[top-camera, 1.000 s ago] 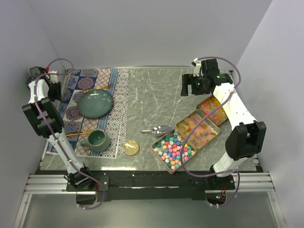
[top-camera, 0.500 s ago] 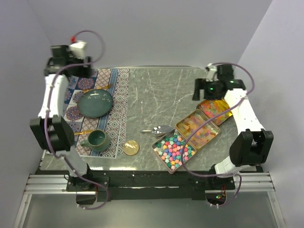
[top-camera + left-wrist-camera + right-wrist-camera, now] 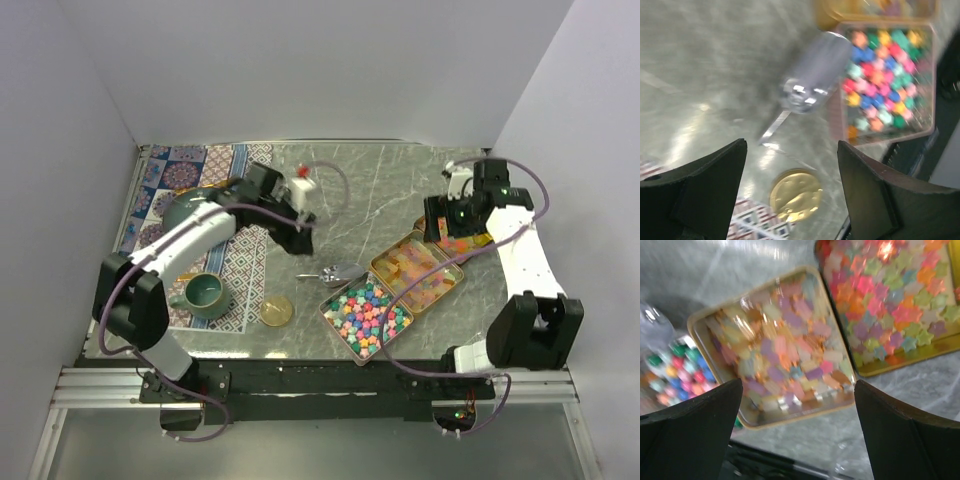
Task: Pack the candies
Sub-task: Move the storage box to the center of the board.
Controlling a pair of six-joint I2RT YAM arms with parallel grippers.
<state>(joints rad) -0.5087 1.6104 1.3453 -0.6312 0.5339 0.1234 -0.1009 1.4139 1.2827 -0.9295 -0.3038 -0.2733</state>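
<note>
Grey marbled counter [image 3: 350,190] is seen enclosed by pale walls [image 3: 300,70], with a patterned mat [image 3: 228,160], a plate [image 3: 180,212] and a mug [image 3: 203,294] set at the left and a gold lid [image 3: 276,310] near the front edge. The candies [image 3: 366,316] are gathered toward the right, sorted into three open containers: bright star pieces in the near tin [image 3: 342,332], paler gummy pieces in the middle tin [image 3: 392,247], and more stars in the far tin [image 3: 900,367]. A metal scoop [image 3: 815,72] is laid on the bare counter just left of the near tin, its thin handle pointing left. The left end effector [image 3: 790,147] is held above that handle with its jaws spread wide and nothing between them. The right end effector [image 3: 798,386] is held over the middle and far tins, likewise spread wide and empty. The step in hand is judged to be the reach for the scoop. A descent onto the flat, slender handle and a firm closing would be called for next, with care that the scoop is not pushed against the near tin. The candies lie to the right of the left end effector, near but not touched, and directly below the right one.
</note>
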